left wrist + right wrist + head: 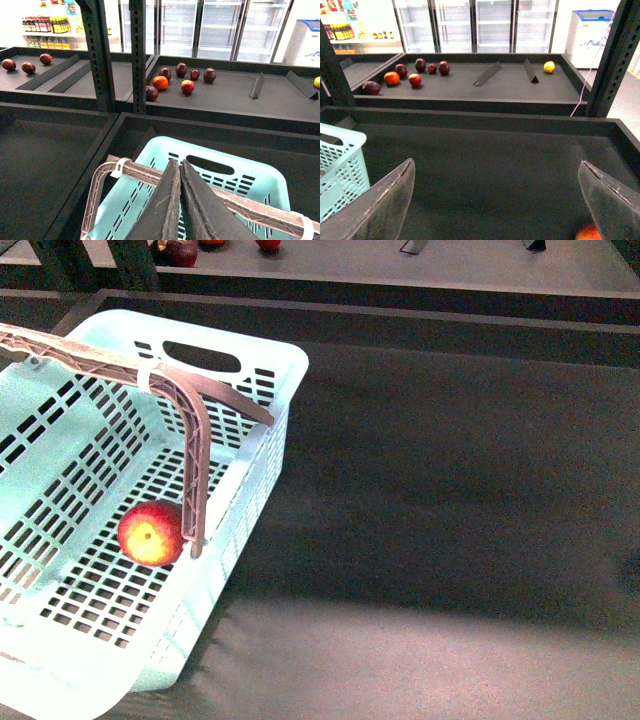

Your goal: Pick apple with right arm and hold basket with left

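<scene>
Dark grey display trays fill my front view, with the basket [270, 375] sitting at the left side of the near tray [450, 490]. It's light turquoise with slotted walls, and its brownish-mauve swing handle [192, 455] is raised, a white band [145, 378] wrapped around it near the bend. One red fruit with a yellow patch [150, 533] lies on the basket floor, touching the lower end of the handle arm.

From my left wrist view, the left gripper [179, 200] has its two dark fingers [162, 205] pressed together, almost no gap, right over the handle bar [235, 197]. The bar runs under the fingers, so I read it as pinched on the handle, though the contact itself is hidden. Behind it, the back tray holds a cluster of dark red fruits [181, 69] plus an orange one [160, 82].

My right wrist view shows the right gripper [495, 205] spread wide, fingers [380, 210] well apart, nothing between them, over bare tray surface. The apple [589, 233] shows only as a red-orange sliver at the frame edge, just beside the other finger, lying on the tray, outside the basket. A corner of the basket sits at the left side of this view. A yellow fruit [549, 66] rests on the back tray.
</scene>
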### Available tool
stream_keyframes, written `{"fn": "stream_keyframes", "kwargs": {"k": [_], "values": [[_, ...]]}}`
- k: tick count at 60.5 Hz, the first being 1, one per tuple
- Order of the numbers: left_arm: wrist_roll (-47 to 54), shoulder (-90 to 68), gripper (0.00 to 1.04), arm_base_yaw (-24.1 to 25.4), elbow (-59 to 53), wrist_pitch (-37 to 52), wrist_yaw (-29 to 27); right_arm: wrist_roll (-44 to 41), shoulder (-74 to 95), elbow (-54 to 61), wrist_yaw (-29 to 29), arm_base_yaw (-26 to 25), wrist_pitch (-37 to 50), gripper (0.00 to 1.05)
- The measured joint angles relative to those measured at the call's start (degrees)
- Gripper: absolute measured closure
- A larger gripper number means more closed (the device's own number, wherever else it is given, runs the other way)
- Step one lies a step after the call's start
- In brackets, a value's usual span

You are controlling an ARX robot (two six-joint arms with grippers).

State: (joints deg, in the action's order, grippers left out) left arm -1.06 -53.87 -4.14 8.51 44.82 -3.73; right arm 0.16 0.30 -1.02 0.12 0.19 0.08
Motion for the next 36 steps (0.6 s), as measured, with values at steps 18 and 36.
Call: {"fn": "stream_keyframes", "kwargs": {"k": [18,36], "values": [[0.3,11.8,1.01,3.9,-4.7,-7.1,3.7,0.0,0.0,0.0,0.0,0.0,0.0,0.09],[0.4,21.3,1.01,3.9,-7.6,-12.9,3.7,0.0,0.0,0.0,0.0,0.0,0.0,0.09]]}}
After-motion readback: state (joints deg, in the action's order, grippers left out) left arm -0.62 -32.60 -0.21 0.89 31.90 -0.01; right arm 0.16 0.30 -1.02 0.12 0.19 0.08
